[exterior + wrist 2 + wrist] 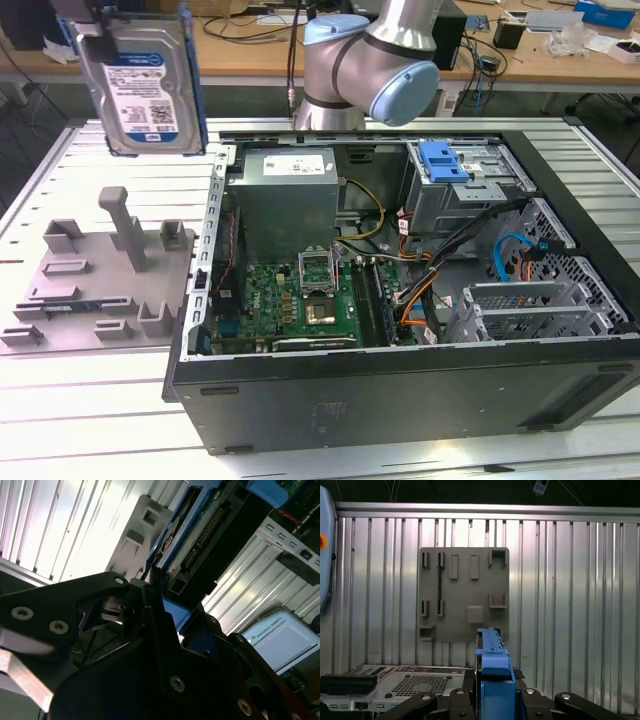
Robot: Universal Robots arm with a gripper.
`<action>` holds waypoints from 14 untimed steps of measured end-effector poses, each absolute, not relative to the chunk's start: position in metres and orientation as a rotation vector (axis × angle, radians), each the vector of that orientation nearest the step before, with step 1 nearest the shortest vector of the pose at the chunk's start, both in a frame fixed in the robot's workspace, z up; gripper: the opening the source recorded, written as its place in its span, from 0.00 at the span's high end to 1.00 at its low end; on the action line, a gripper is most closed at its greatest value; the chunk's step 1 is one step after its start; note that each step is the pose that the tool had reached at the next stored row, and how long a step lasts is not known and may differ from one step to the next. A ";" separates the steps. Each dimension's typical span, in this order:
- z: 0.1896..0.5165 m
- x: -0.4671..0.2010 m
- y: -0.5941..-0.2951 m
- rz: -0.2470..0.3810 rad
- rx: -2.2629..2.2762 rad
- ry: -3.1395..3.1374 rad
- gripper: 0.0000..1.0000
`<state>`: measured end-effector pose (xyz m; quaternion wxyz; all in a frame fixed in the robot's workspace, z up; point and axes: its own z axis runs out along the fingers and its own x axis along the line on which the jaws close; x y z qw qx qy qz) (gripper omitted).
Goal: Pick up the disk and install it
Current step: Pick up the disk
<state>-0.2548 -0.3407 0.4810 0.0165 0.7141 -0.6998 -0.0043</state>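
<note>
The disk (140, 90), a silver drive with a white-and-blue label and a blue carrier frame, hangs upright in the air. It is above the table at the exterior view's upper left, over the grey fixture plate (90, 270). My gripper (95, 18) is shut on its upper end. In the first wrist view the disk's blue edge (491, 665) runs out from between the black fingers (427, 700), with the fixture plate (464, 592) straight below. The second wrist view has the disk's connector side (200, 545) clamped in the gripper (160, 607).
The open computer case (400, 400) lies on the ribbed metal table, to the exterior view's right of the disk. Inside are a grey power supply (285, 190), a motherboard (300, 300) and a drive bay holding a blue bracket (445, 160). The arm's base (370, 60) stands behind the case.
</note>
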 end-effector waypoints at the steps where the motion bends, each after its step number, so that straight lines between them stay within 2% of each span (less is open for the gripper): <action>1: 0.481 -0.250 -0.342 -0.014 2.221 -2.176 0.63; 14: 0.481 -0.197 -0.365 -0.017 2.222 -2.177 0.63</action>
